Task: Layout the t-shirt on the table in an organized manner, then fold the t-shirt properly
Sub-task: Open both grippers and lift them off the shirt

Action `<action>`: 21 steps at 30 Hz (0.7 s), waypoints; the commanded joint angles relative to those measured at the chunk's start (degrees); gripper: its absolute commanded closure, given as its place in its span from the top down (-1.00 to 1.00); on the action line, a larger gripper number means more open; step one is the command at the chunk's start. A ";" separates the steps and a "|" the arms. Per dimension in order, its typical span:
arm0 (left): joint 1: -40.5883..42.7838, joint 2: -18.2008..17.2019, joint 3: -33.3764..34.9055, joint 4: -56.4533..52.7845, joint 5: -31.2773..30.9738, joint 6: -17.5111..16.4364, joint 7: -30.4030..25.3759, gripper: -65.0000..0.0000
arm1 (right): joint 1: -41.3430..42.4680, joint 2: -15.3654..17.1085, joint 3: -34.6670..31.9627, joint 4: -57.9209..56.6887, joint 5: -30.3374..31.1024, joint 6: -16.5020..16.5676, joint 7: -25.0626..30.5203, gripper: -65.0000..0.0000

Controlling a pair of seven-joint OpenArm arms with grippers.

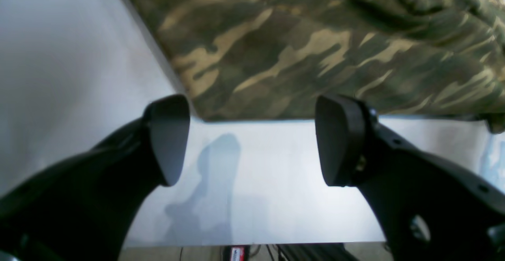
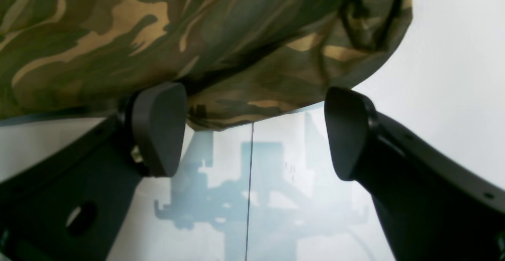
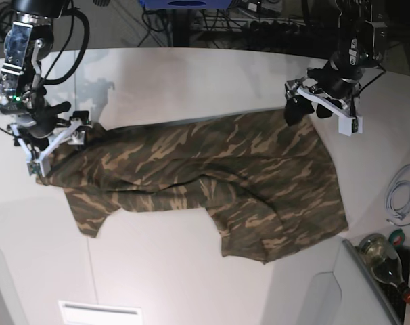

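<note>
In the left wrist view, the left gripper point(image 1: 252, 140) is seen with its fingers point(image 1: 169, 138) spread wide and nothing between them; bare table point(image 1: 276, 182) lies below, and the t-shirt point(image 1: 315, 44) begins at 12 o'clock, just past the fingertips. In the right wrist view, the right gripper point(image 2: 252, 131) is likewise held wide and empty (a thin dark seam point(image 2: 248, 198) runs beneath it), a bunched shirt edge lying at 12 o'clock. From the base view, the t-shirt point(image 3: 212, 183) is spread lengthwise across the table point(image 3: 178, 74), rumpled, a sleeve trailing toward 7 o'clock. A coiled white cable point(image 3: 401, 196) rests at 3 o'clock.
</note>
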 commanded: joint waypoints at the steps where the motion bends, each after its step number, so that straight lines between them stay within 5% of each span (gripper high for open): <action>1: -0.04 0.06 -0.78 -0.76 -0.28 -0.14 -0.95 0.47 | 0.11 0.33 0.06 1.00 0.41 0.12 1.26 0.53; 6: -0.48 3.93 -7.11 -7.09 -0.02 -0.31 -3.67 0.47 | -0.86 0.50 0.06 1.00 0.41 0.12 1.35 0.53; 17: -7.51 4.02 -1.22 -16.41 -0.28 -3.83 -3.58 0.43 | -1.03 0.59 0.15 1.00 0.32 0.12 1.35 0.52; 19: -7.51 4.02 -0.78 -16.32 -0.28 -3.83 -3.41 0.13 | -1.03 0.59 0.15 1.00 0.32 0.12 1.35 0.52; 21: -7.42 4.02 -1.04 -14.74 -0.46 -3.83 -3.32 -0.51 | -1.03 0.59 0.15 1.00 0.23 0.12 1.35 0.52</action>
